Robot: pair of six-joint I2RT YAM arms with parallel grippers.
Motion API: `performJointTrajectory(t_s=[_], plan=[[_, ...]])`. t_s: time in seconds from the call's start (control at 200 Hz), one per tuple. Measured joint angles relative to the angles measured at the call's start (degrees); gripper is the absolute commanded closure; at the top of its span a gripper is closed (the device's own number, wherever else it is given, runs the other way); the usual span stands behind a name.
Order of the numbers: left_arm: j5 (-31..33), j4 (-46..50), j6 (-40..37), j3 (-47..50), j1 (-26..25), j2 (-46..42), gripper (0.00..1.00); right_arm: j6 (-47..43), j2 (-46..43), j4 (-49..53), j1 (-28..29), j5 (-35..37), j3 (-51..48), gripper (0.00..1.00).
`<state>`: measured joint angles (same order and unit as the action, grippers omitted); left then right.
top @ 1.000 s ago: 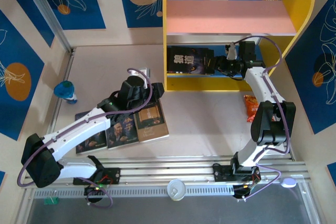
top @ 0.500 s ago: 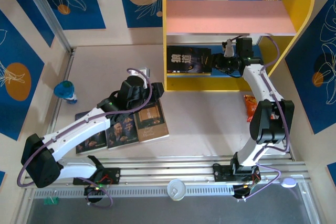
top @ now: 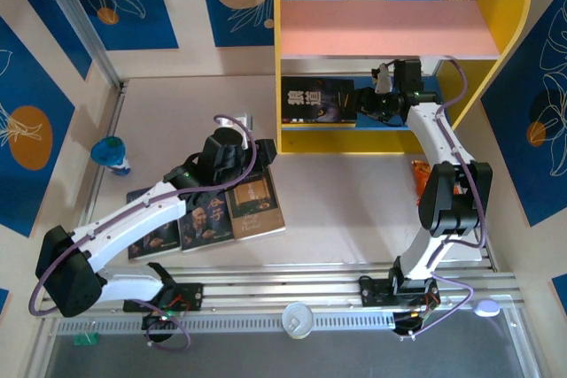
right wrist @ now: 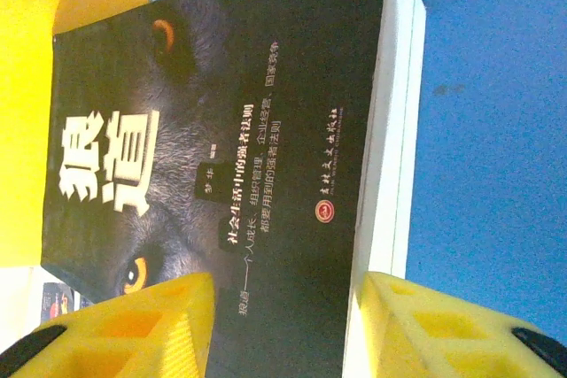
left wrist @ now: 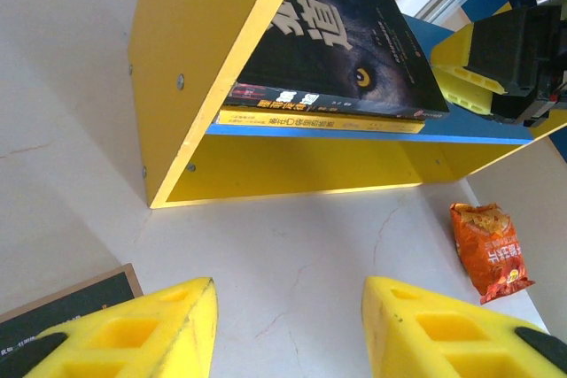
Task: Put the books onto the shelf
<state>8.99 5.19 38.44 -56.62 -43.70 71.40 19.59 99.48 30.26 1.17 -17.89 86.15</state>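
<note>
Blue shelf board (right wrist: 487,130) bare beside wolf book (right wrist: 248,130) edge; left pincer (left wrist: 288,329), right pincer (right wrist: 288,325) both apart, empty.

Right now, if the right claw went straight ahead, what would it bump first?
Most likely the wolf-face book, lying on the blue lower board right ahead of the right claw; how near is hard to tell.
</note>
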Motion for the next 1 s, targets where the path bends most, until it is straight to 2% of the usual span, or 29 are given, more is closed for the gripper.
performJointTrajectory(t_s=[1.0], plan=[[0.0, 0.0, 0.0, 0.0, 0.5, 0.0, 0.53, -0.6, 2.8, 3.2, 0.3, 0.4, 3.6, 0.53]])
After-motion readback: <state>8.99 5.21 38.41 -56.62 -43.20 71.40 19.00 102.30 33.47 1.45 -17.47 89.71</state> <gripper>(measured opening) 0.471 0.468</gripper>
